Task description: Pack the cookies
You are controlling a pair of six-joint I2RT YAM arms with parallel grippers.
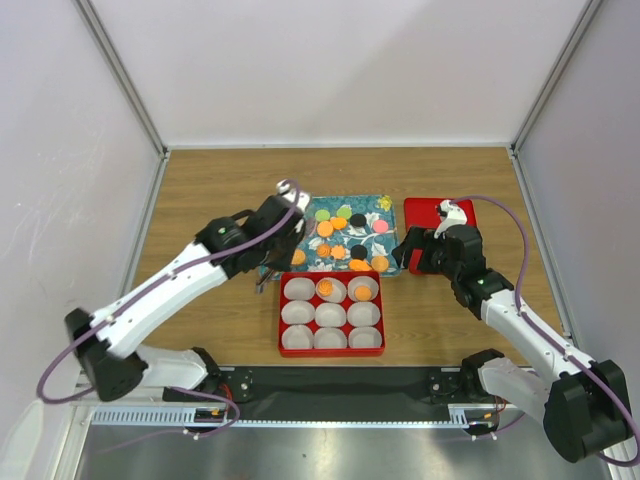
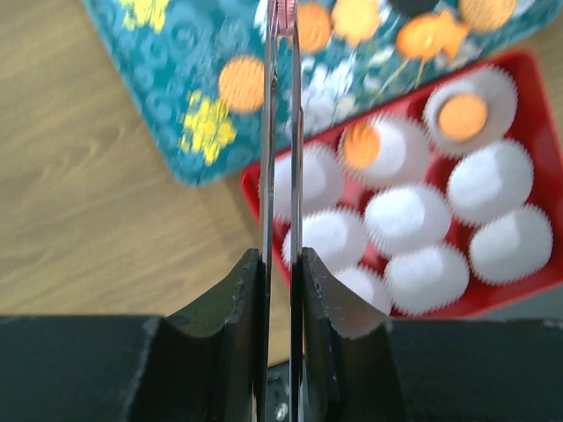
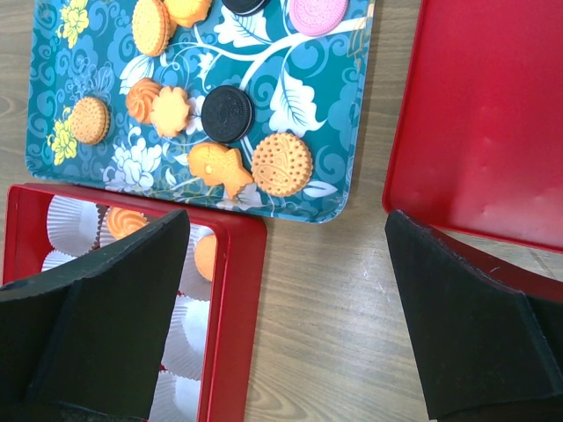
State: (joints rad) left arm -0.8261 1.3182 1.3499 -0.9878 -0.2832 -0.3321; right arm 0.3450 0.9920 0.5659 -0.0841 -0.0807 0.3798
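Observation:
Several cookies (image 1: 338,224), orange, pink, green and black, lie on a teal flowered tray (image 1: 384,262). A red box (image 1: 330,349) in front of it holds nine white paper cups; two back cups each hold an orange cookie (image 1: 324,289). My left gripper (image 2: 280,264) is shut on thin metal tongs (image 2: 267,158) that point over the tray's near left corner, with their blades close together. Whether the tips hold anything I cannot tell. My right gripper (image 3: 283,229) is open and empty above bare table between the box (image 3: 237,290) and a red lid (image 3: 493,114).
The red lid (image 1: 440,230) lies right of the tray. Grey walls close in the table on three sides. The left arm (image 1: 180,275) reaches in from the left over the wood. In the right wrist view, a black cookie (image 3: 227,113) and round orange cookie (image 3: 281,163) lie near the tray's front edge.

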